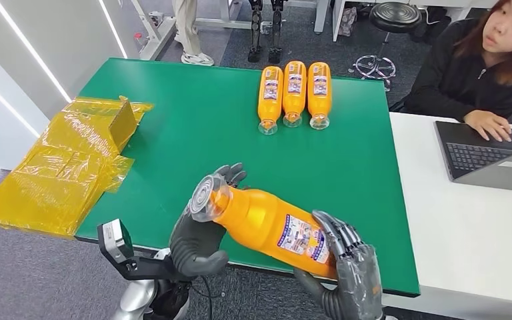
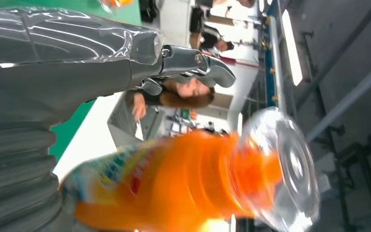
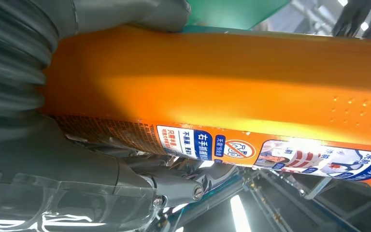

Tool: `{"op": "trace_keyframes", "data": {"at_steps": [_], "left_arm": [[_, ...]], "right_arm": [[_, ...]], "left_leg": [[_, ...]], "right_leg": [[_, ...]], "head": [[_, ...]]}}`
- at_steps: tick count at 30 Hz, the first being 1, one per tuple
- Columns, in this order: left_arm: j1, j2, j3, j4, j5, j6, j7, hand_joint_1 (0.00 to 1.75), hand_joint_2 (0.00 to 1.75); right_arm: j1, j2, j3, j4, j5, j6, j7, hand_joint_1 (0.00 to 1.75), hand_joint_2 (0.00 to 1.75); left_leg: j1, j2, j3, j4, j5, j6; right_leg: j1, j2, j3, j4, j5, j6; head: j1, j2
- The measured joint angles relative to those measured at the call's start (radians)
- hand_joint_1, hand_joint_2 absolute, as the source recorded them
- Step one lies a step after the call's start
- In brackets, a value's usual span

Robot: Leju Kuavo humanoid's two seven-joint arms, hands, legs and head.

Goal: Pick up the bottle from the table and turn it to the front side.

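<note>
Bottle (image 1: pixel 267 227), orange, lying tilted above the near table edge (image 1: pixel 373 283); left hand (image 1: pixel 200 233) open near its clear cap end, right hand (image 1: pixel 347 267) grasping its base. Right wrist view is showing label print (image 3: pixel 232 147).

The orange bottle (image 3: pixel 212 92) carries a label (image 3: pixel 270 152) with Chinese print, "右手" legible, beside a red crossed-circle prohibition sign (image 3: pixel 240 150).

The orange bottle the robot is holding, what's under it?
Under the bottle is the green table edge. The left hand is open near its neck, the right hand grasps its base; the palms are covered.
</note>
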Motion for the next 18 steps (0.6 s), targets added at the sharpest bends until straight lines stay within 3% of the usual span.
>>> {"op": "trace_keyframes", "data": {"at_steps": [15,18], "left_arm": [[-0.006,0.03,-0.031,-0.053,0.025,-0.008,0.018,0.0,1.75],[-0.017,0.031,-0.031,-0.053,0.024,-0.008,0.018,1.23,1.75]], "right_arm": [[-0.036,0.051,0.08,0.086,-0.061,-0.002,-0.038,1.75,1.75],[-0.04,0.054,0.086,0.096,-0.067,-0.004,-0.039,1.75,1.75]], "left_leg": [[0.0,0.0,0.0,0.0,0.0,0.0],[0.0,0.0,0.0,0.0,0.0,0.0]], "right_leg": [[0.0,0.0,0.0,0.0,0.0,0.0],[0.0,0.0,0.0,0.0,0.0,0.0]], "head": [[0.0,0.0],[0.0,0.0]]}}
